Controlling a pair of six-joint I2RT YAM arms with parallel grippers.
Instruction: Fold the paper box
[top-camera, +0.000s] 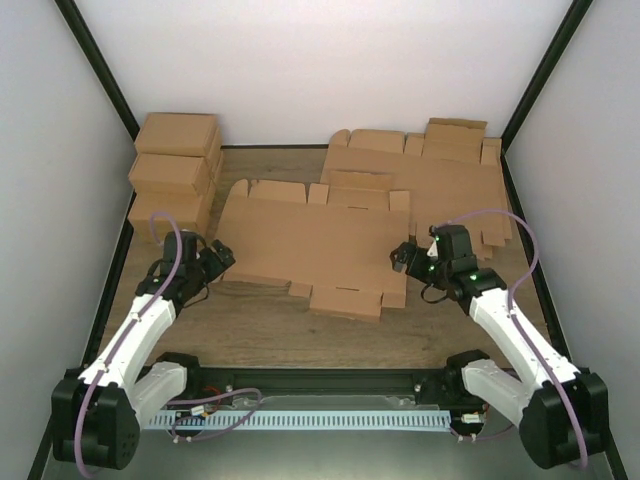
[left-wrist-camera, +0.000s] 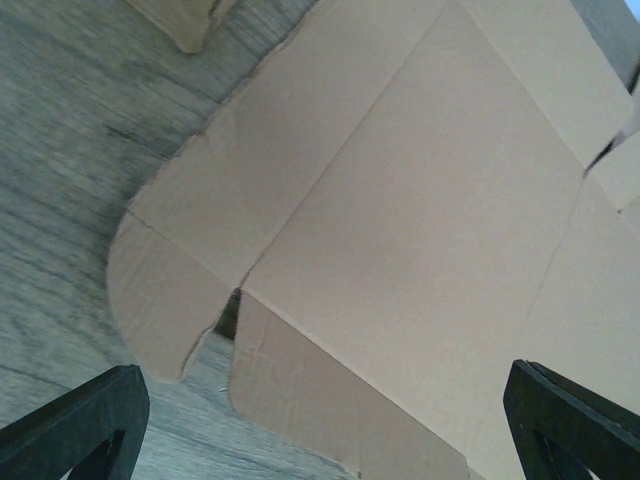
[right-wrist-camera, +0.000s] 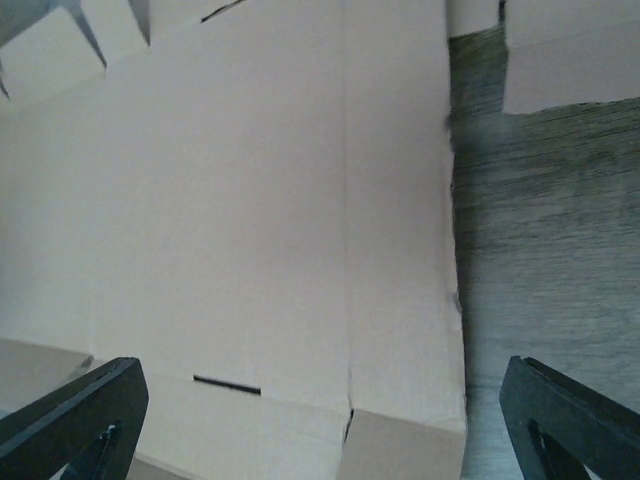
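At the far left of the wooden table (top-camera: 260, 330), against the wall, stands a stack of closed cardboard boxes (top-camera: 175, 170). These are apart from the work in hand.

Just in front of them the left gripper (top-camera: 218, 262) hovers at the left edge of the paper box (top-camera: 310, 245), with its jaws spread wide and nothing between them. Its wrist camera looks down on a rounded side flap (left-wrist-camera: 160, 300) lying flat on the wood, with the creases beside it unbent.

The paper box lies in the middle of the table between the two arms, spread out as a flat die-cut sheet. Every panel, flap and tab appears level with the tabletop.

At its right edge the right gripper (top-camera: 403, 257) is likewise wide open and holds nothing. From its wrist view, a narrow slot (right-wrist-camera: 226, 384) shows in the flat panel below, with bare wood just beyond the sheet's edge.

Behind, at the far right, lies a sheaf of flat cardboard blanks (top-camera: 440, 170), its near edge seemingly tucked under the paper box.

As I judge it, no fold is made yet. Both arms are placed at opposite ends but have gripped nothing, so raising the walls, turning in the side flaps and seating the tabs all remain to be done.
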